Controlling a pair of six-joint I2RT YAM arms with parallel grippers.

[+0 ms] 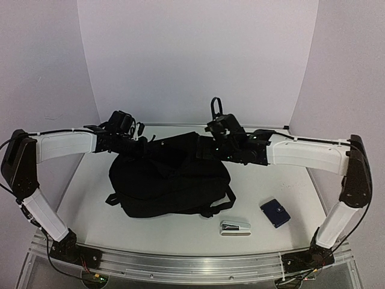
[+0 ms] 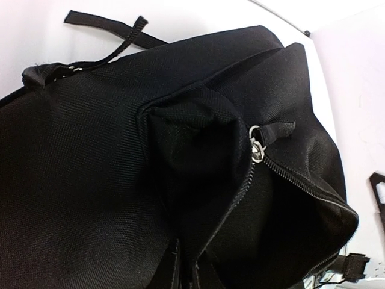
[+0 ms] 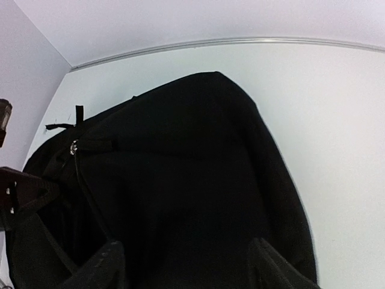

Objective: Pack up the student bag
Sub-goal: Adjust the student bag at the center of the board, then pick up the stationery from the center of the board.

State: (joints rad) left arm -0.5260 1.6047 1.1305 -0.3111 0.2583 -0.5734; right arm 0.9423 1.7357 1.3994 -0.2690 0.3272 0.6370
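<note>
The student bag (image 1: 171, 183), a large black fabric backpack, lies in the middle of the table with straps trailing at its front. My left gripper (image 1: 139, 143) sits at the bag's far left corner. In the left wrist view its fingers (image 2: 174, 271) stand almost together, pinching the fabric edge of the bag (image 2: 90, 168) where the zipper line runs down from the silver zipper pull (image 2: 257, 150). The mouth gapes dark beside it. My right gripper (image 1: 212, 143) hovers at the bag's far right, open, its fingertips (image 3: 102, 265) spread wide over the bag (image 3: 192, 168) with nothing between them.
A small white stapler-like object (image 1: 234, 227) and a dark blue flat case (image 1: 275, 212) lie on the table in front of the bag, to the right. White walls close the table's back and sides.
</note>
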